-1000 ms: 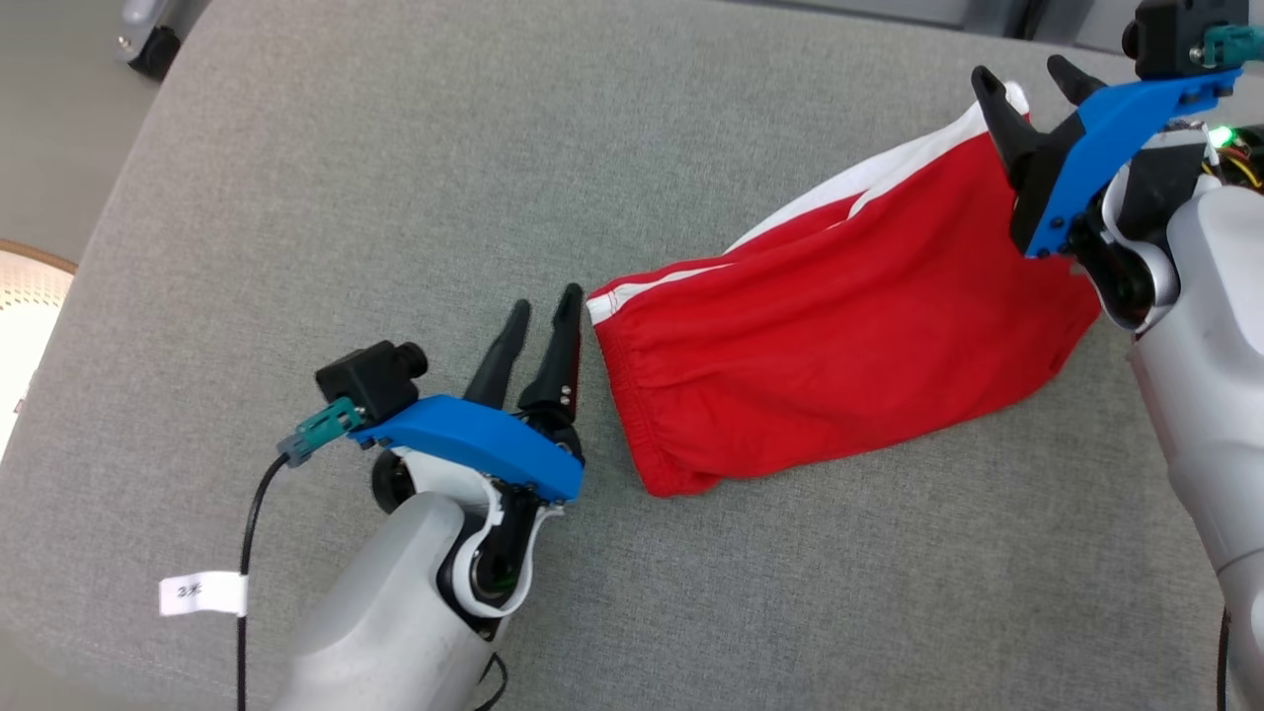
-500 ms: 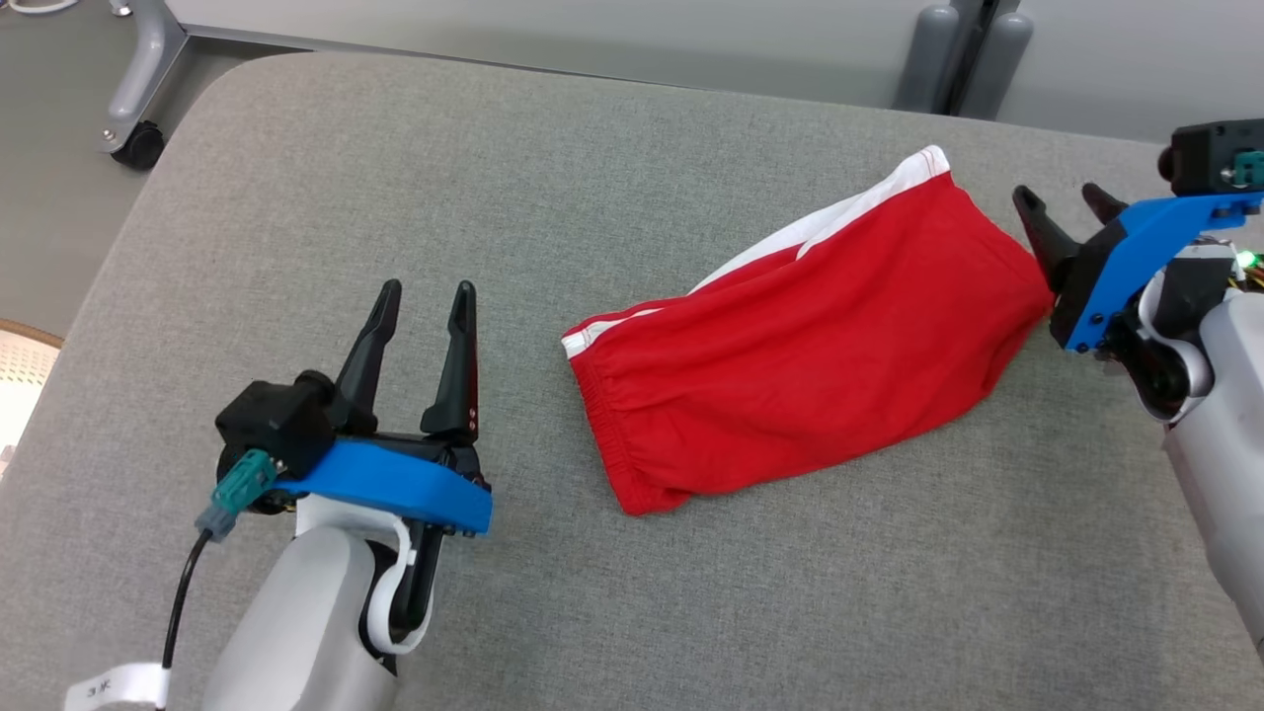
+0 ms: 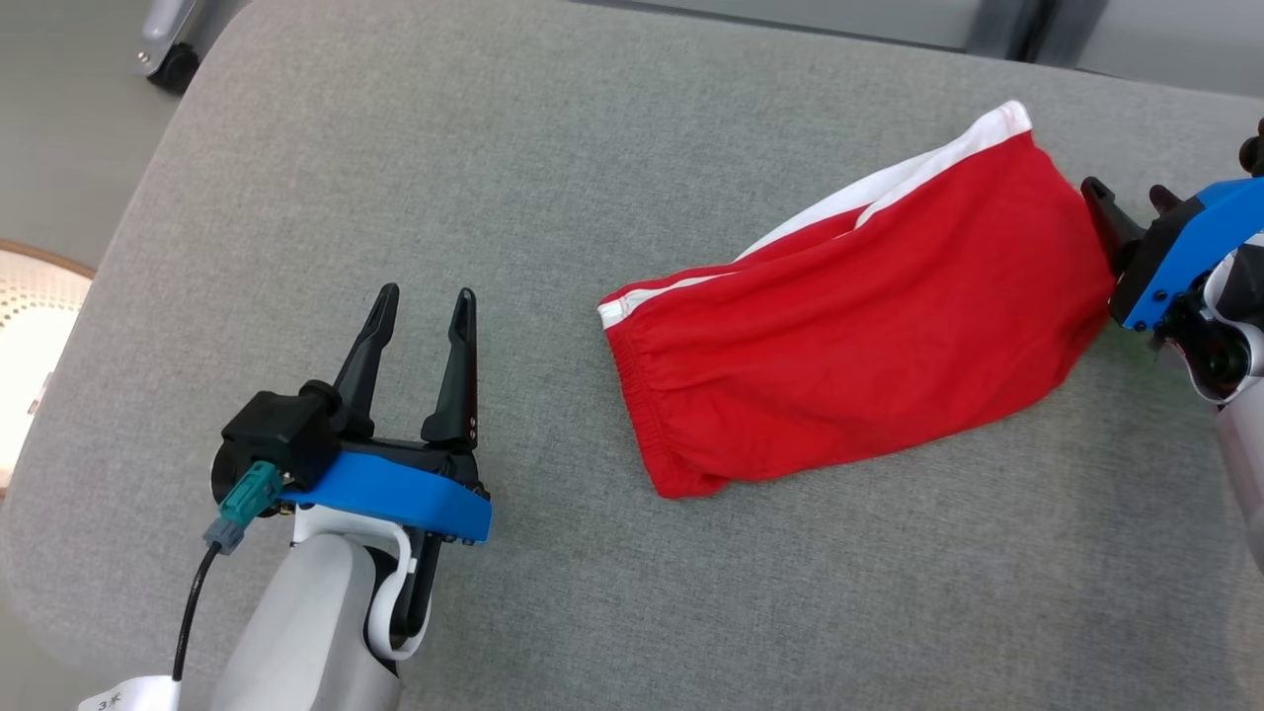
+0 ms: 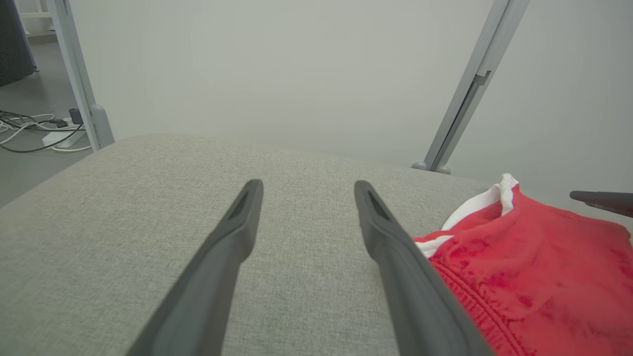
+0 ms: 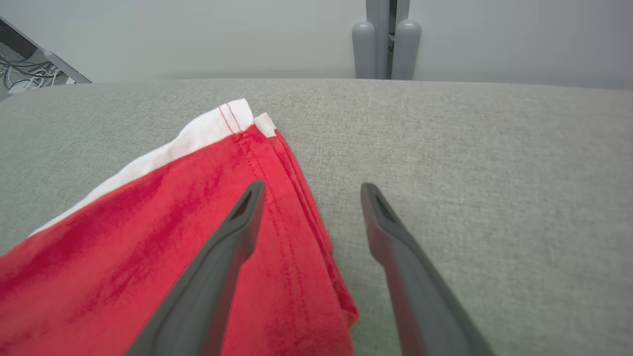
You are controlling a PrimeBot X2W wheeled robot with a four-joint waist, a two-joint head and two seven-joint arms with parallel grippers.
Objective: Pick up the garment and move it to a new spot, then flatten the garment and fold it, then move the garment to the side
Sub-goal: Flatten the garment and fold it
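Left of the garment point(image 3: 849, 326), well apart from it, left gripper point(image 3: 427, 293) sits over bare grey padded surface point(image 3: 494, 148), jaws spread, nothing between them. Left wrist view confirms: left gripper point(image 4: 307, 185) open, both fingers over plain fabric top, garment point(image 4: 534, 287) just past the right finger, no visible contact. Garment is red shorts, lying flat on the surface, long axis running diagonally, elastic waistband point(image 3: 632, 395) at the end nearest the left gripper, white side stripe point(image 3: 948, 158) along the far edge. It looks folded over on itself, layers roughly aligned, a few soft wrinkles. At the garment's opposite end, right gripper point(image 3: 1124, 188) is just beside the leg hem, jaws apart. In the right wrist view, right gripper point(image 5: 312, 185) is open and straddling the hem edge: one finger above red cloth, the other above bare surface next to the garment point(image 5: 123, 257). Can't tell whether that finger touches the cloth. One dark finger of the right gripper point(image 4: 601, 200) also shows beyond the garment in the left wrist view. Beyond the garment's far side: grey upright posts point(image 5: 385, 44). Far off past the left gripper's side of the garment: a caster point(image 3: 168, 54) and floor cables point(image 4: 29, 133).
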